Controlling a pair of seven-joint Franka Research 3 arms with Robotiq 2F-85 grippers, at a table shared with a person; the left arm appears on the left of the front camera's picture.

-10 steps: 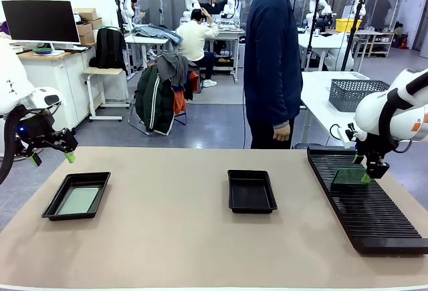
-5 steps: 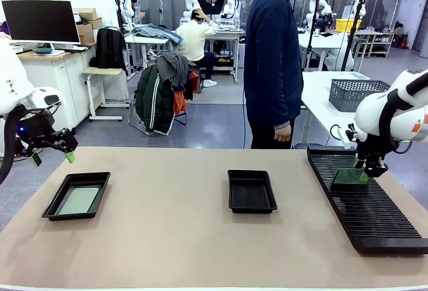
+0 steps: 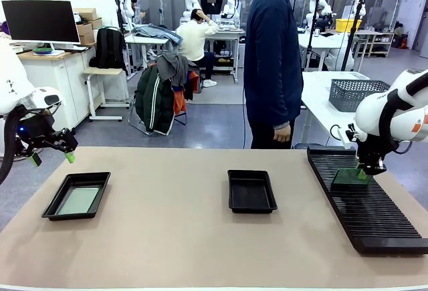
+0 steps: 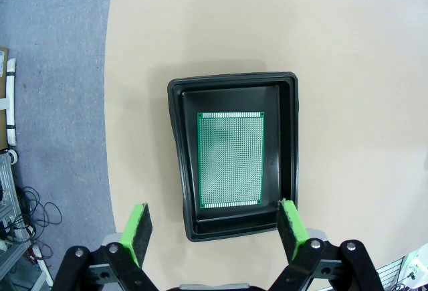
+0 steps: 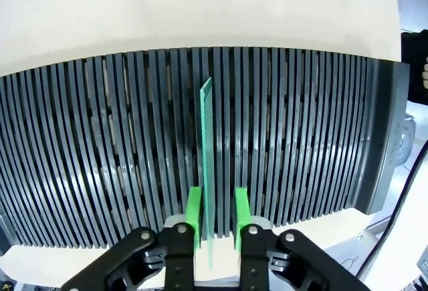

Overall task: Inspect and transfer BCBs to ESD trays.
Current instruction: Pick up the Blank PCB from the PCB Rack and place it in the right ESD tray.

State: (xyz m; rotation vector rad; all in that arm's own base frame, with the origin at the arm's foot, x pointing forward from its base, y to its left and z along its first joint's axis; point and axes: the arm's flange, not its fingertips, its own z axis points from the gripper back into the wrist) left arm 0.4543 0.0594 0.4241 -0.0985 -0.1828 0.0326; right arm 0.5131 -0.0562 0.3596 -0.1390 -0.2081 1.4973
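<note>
One green BCB [image 5: 206,144] stands on edge in a slot of the black ribbed rack [image 5: 100,137]. My right gripper [image 5: 217,214] straddles its near end, one pad against it and a narrow gap left at the other. In the front view this BCB [image 3: 348,178] stands near the rack's middle under the right gripper [image 3: 364,170]. Another BCB [image 4: 231,159] lies flat in the left ESD tray [image 4: 177,144]. My left gripper [image 4: 214,227] hovers open above that tray's near end. A second ESD tray [image 3: 231,197] sits at mid-table with nothing in it.
The long rack [image 3: 374,217] runs along the table's right side. A person [image 3: 273,57] in a dark jacket stands at the far edge, hand hanging down. A grey mesh basket [image 3: 354,93] rests on a white table behind. In the front view the left gripper [image 3: 51,158] hangs beyond the left tray [image 3: 53,212].
The right gripper's jaws have narrowed around the upright board and the gripper has shifted slightly. The left arm has not moved.
</note>
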